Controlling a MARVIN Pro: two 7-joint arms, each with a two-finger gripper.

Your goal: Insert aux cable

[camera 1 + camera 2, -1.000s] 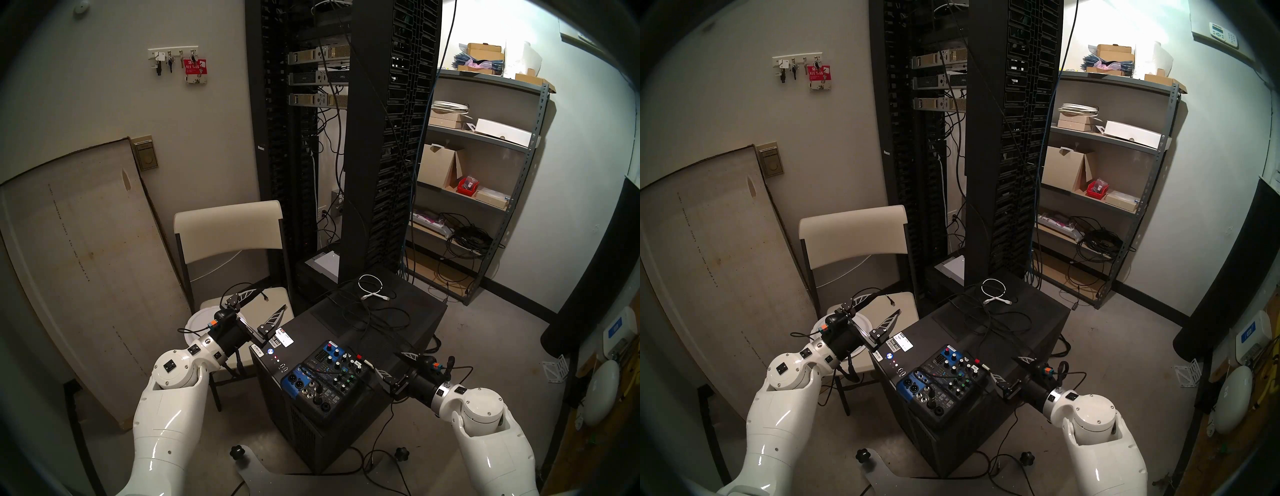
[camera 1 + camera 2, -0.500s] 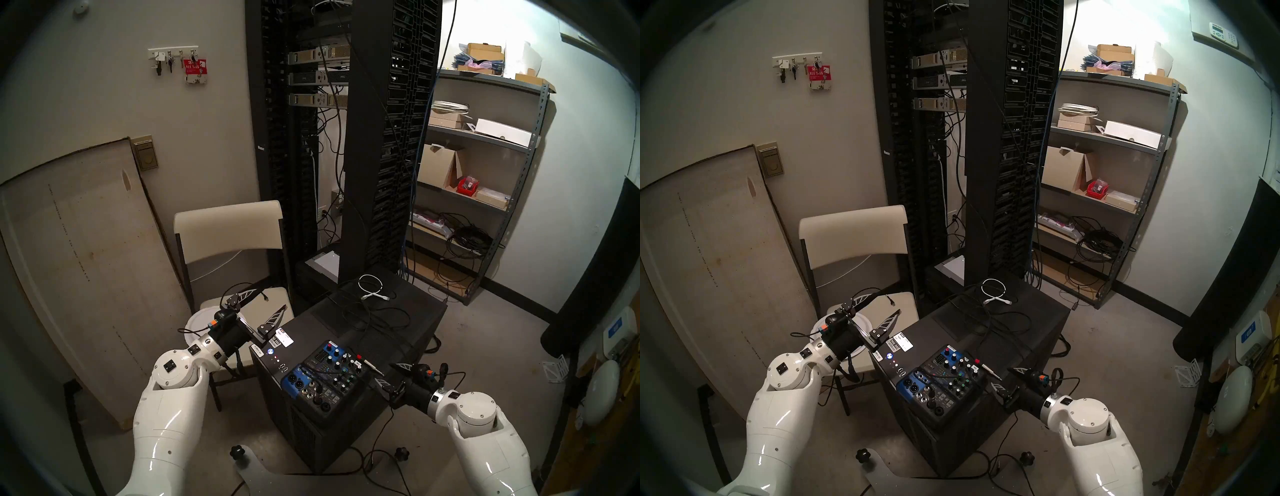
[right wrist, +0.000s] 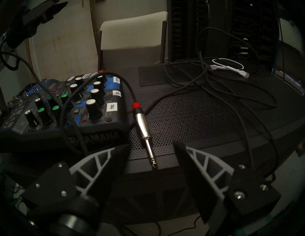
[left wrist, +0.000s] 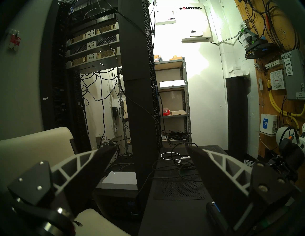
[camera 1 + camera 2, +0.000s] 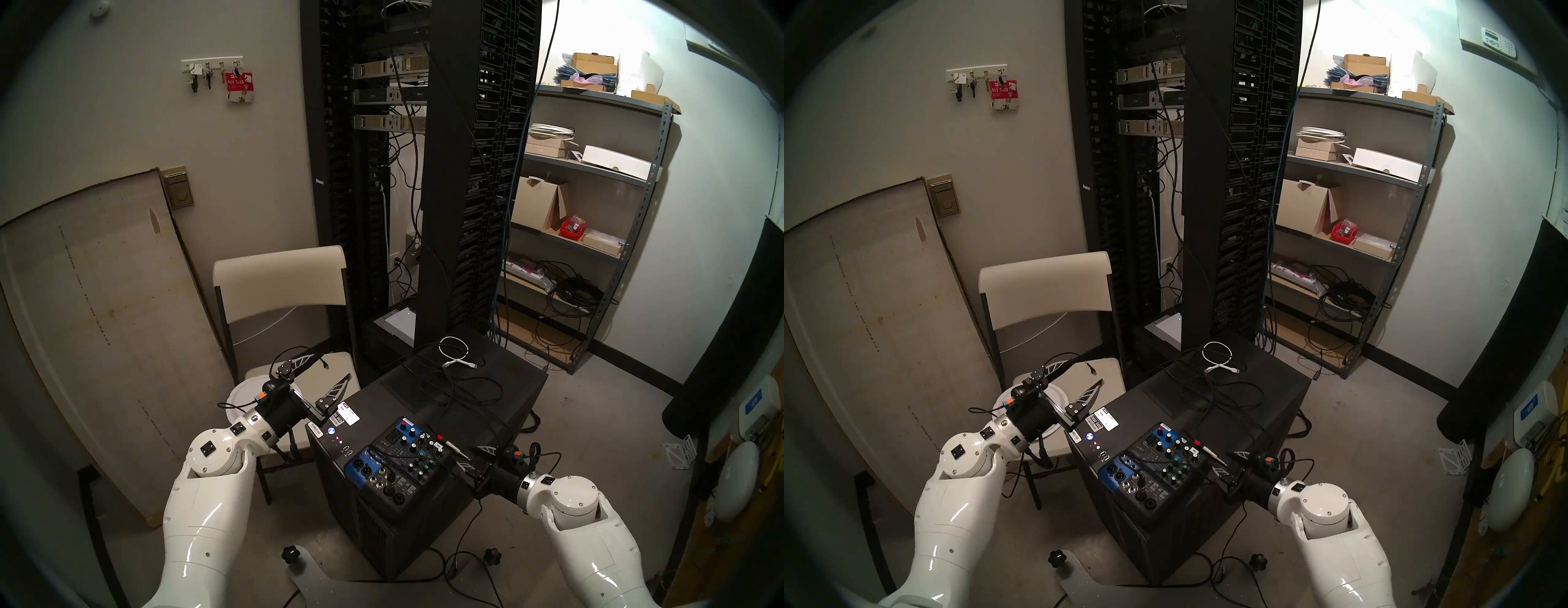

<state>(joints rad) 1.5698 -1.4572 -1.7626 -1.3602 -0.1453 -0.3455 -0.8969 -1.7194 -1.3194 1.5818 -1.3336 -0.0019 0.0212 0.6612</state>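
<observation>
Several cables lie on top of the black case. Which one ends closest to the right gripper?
The aux cable: its silver jack plug with a red band points at the open right gripper; the coiled white cable lies far back.

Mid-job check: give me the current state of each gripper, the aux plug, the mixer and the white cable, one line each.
Left gripper: open, empty, off to the left of the black case.
Right gripper: open, empty, plug tip between its fingers, not gripped.
Aux cable plug: unplugged, lying flat on the case beside the mixer.
Mixer: on the case, one red light lit.
White cable: coiled, loose, at the case's far end.
</observation>
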